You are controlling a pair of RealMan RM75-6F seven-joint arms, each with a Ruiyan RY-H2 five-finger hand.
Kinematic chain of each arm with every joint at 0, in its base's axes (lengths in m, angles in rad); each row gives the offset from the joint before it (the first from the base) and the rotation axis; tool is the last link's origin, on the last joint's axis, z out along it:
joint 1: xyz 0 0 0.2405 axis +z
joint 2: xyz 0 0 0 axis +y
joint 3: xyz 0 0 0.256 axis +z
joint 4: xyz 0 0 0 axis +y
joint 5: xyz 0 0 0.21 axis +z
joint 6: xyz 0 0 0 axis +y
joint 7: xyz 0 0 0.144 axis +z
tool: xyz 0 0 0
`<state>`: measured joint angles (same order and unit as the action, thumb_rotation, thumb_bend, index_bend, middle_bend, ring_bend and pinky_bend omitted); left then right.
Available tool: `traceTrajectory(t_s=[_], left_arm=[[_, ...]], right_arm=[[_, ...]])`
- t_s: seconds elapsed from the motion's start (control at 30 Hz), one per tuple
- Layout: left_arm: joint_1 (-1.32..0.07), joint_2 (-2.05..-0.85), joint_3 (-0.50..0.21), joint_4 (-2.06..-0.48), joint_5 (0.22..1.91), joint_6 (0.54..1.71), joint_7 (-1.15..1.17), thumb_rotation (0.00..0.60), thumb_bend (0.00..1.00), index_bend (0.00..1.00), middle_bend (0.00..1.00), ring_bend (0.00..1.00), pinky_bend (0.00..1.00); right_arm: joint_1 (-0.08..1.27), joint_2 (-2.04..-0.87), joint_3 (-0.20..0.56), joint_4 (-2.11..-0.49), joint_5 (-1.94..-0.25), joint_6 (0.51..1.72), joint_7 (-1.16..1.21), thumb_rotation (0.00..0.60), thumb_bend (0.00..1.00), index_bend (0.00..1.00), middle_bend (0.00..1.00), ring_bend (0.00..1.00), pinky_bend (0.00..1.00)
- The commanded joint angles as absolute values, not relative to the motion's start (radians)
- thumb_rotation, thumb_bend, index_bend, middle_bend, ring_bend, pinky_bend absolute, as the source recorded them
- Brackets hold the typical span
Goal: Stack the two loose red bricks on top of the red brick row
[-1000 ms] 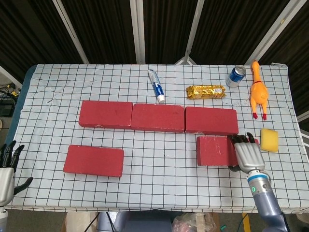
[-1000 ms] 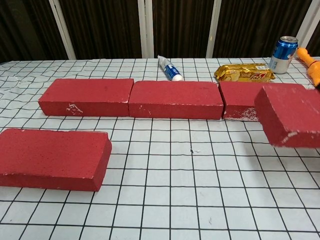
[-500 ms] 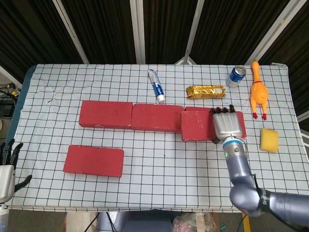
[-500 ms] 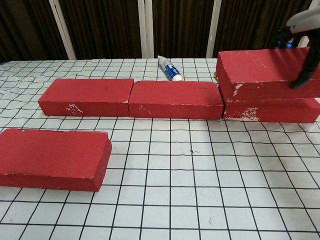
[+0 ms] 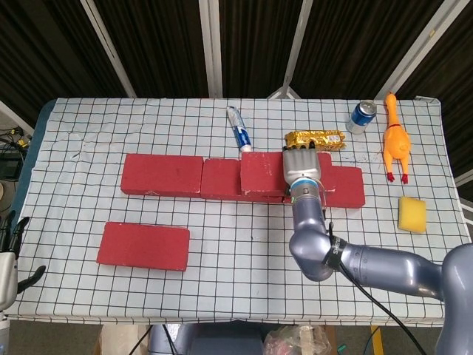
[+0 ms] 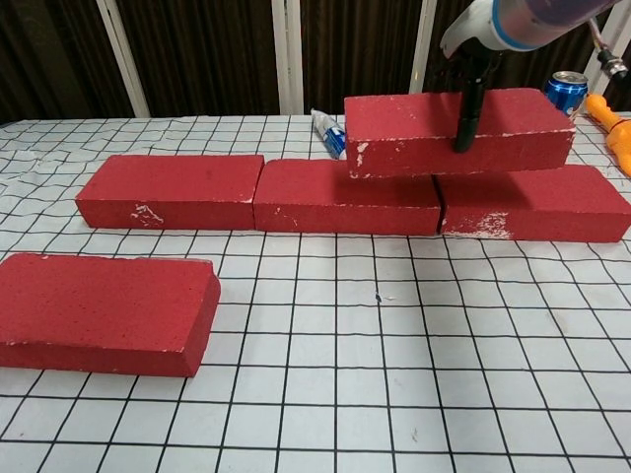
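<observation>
- Since a second ago the right hand point(image 5: 301, 164) has carried its held brick point(image 6: 458, 131) from the table's right side leftward along the row; it now sits over the seam between the middle and right bricks of the brick row point(image 5: 162, 175).
- Fingers are wrapped on the brick, one dark finger point(image 6: 466, 103) down its front face. Firm hold.
- Chest view: brick looks flat, resting on the row or just above it; can't tell contact.
- To do it well, I'd square its long edge with the row, seat fully, then let go straight up.
- Second loose brick point(image 5: 143, 246) lies untouched at front-left.
- Left hand point(image 5: 9, 262) at the table's left edge, fingers apart, holding nothing.
</observation>
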<state>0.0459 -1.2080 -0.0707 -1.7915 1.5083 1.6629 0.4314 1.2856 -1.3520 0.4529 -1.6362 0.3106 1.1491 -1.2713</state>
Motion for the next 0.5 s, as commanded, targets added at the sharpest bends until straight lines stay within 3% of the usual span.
traceTrajectory(t_s=[0.03,0.5], left_arm=[[0.045,-1.208,-0.071,-1.792,1.504,1.660,0.433,0.600,0.00,0.14,0.01,0.02,0.11],[0.048,-1.208,-0.073,-1.795,1.496,1.667,0.440,0.600,0.00,0.14,0.01,0.02,0.11]], right_arm=[[1.297,-1.380,0.450,-1.594,0.331,1.125,-1.277,0.600,0.19,0.26,0.25,0.16,0.00],[1.294,-1.468,0.416,-1.448,0.297,1.060,-1.242,0.600,0.19,0.26,0.25,0.17,0.00]])
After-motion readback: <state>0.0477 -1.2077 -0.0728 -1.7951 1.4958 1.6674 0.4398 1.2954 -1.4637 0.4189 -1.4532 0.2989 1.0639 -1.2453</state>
